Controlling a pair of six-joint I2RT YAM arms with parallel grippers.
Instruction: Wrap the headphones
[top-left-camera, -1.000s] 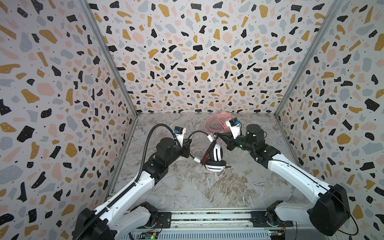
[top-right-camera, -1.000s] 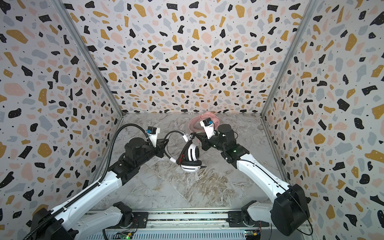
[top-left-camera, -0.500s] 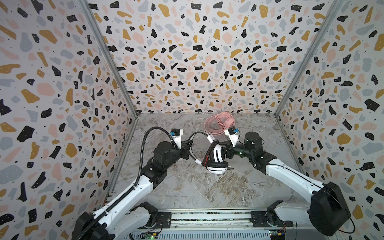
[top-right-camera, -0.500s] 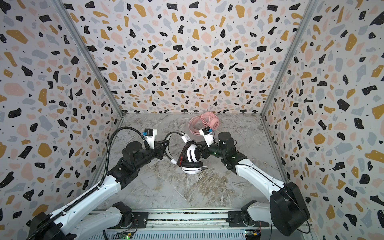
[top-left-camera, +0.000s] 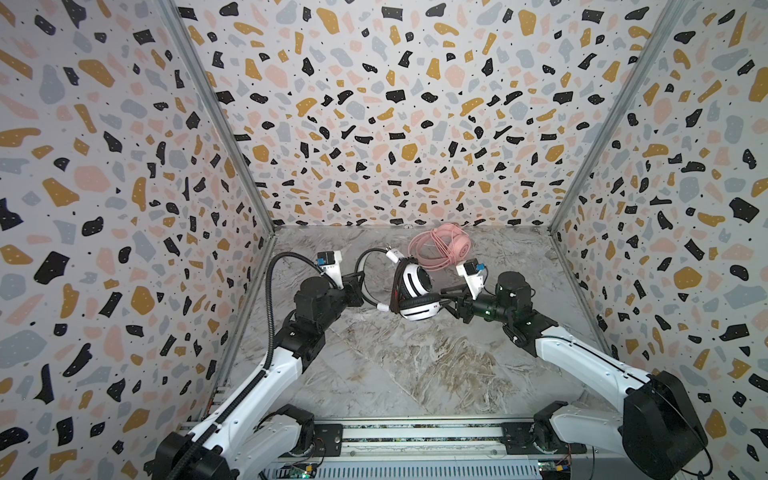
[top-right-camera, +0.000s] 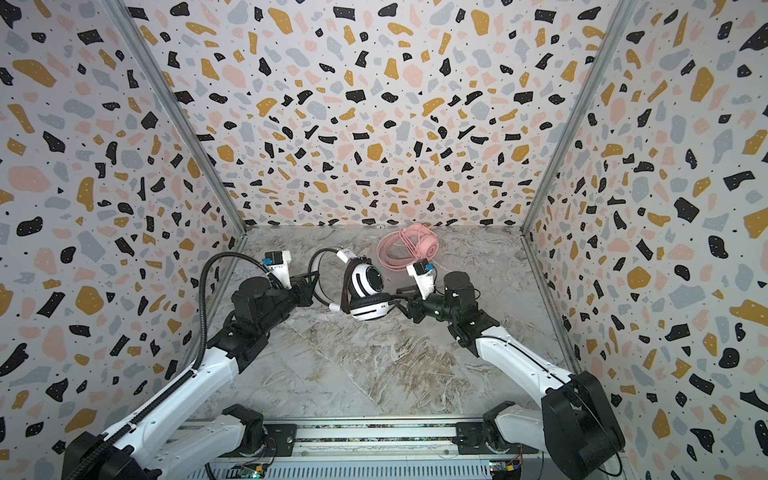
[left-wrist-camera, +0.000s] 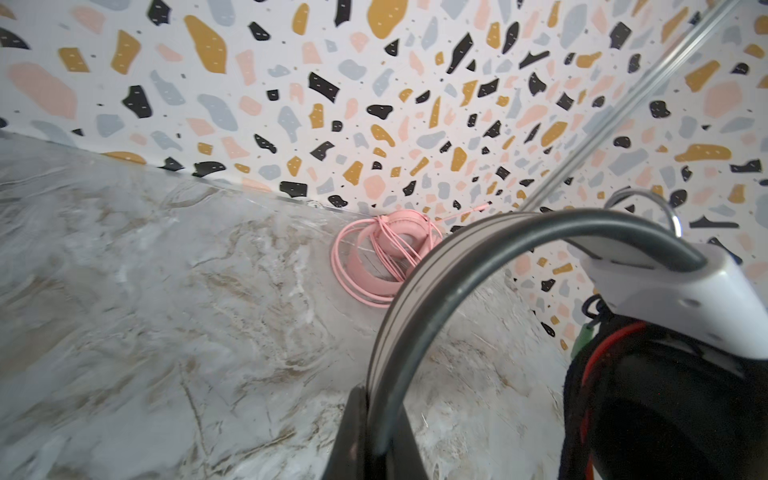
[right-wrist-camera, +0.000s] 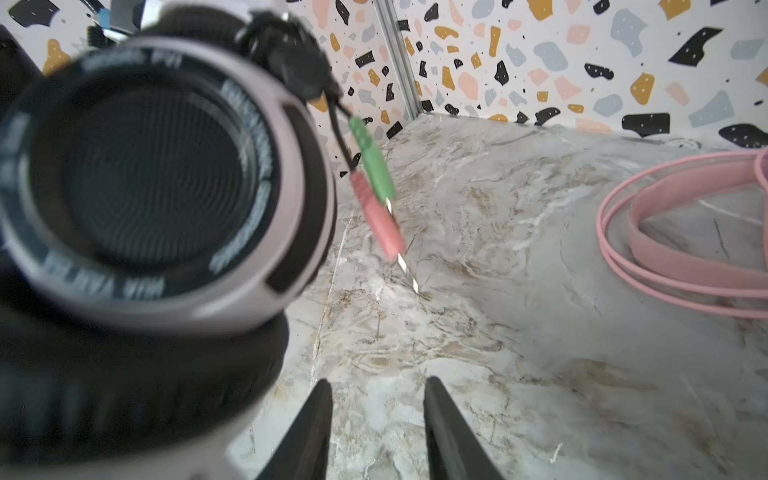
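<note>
The white headphones with black stripes (top-left-camera: 415, 291) (top-right-camera: 368, 286) are held up at mid-table, their black cable wound around the ear cups. My left gripper (top-left-camera: 360, 291) (left-wrist-camera: 380, 415) is shut on their headband (left-wrist-camera: 415, 291). My right gripper (top-left-camera: 446, 297) (right-wrist-camera: 376, 386) stands open beside the lower ear cup (right-wrist-camera: 158, 166), with nothing between its fingers. The green and pink plugs (right-wrist-camera: 374, 178) hang free off the cup, the tips well above the table. The pink headphones (top-left-camera: 440, 249) (top-right-camera: 409, 249) (left-wrist-camera: 374, 253) lie at the back with their pink cable coiled around them.
Terrazzo-patterned walls (top-left-camera: 374, 124) close in the marble table (top-left-camera: 395, 365) on three sides. The pink headphones lie close behind my right gripper's wrist camera (top-left-camera: 469, 270). A metal rail (top-left-camera: 415, 434) runs along the front edge.
My right gripper came down from near the pink headphones to the white ear cup and opened. The left arm shifted slightly, still gripping the headband.
</note>
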